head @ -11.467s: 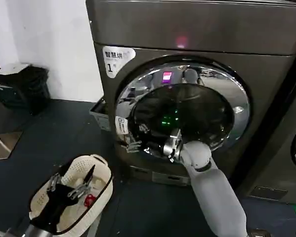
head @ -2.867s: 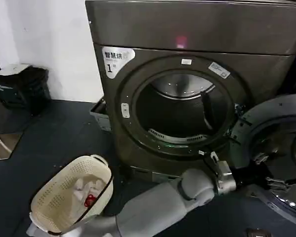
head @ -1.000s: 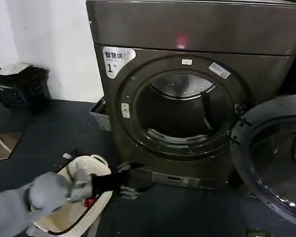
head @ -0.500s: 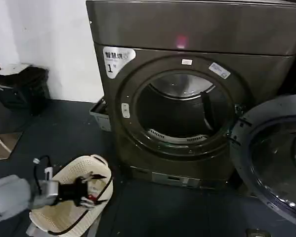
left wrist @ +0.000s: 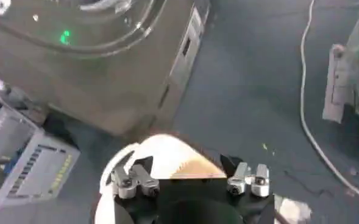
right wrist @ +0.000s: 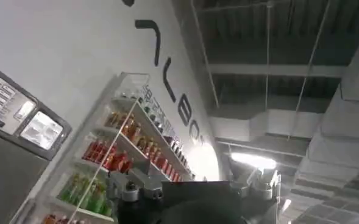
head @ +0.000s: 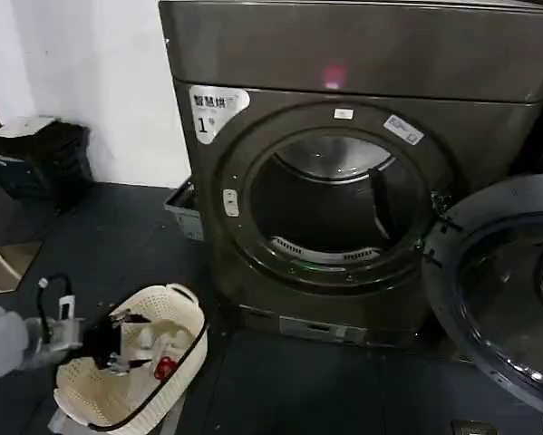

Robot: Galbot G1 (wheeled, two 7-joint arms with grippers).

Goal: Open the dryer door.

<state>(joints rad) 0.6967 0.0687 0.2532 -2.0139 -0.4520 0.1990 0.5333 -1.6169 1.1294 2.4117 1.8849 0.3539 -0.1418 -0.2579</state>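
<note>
Left gripper point(head: 117, 340) hangs released over the cream perforated plastic basket point(head: 176, 308), clear of the dark metallic dryer point(head: 344, 63); chrome-ringed round dryer door point(head: 502, 290) stands swung open, so nothing needs gripping

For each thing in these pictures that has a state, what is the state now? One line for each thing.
dryer door: swung wide open to the right, grey inner face showing.
dryer: drum opening uncovered, small pink light on.
laundry basket: upright on the floor, with items inside.
left gripper: open, over the laundry basket.
right gripper: open, pointing up toward the ceiling.
</note>
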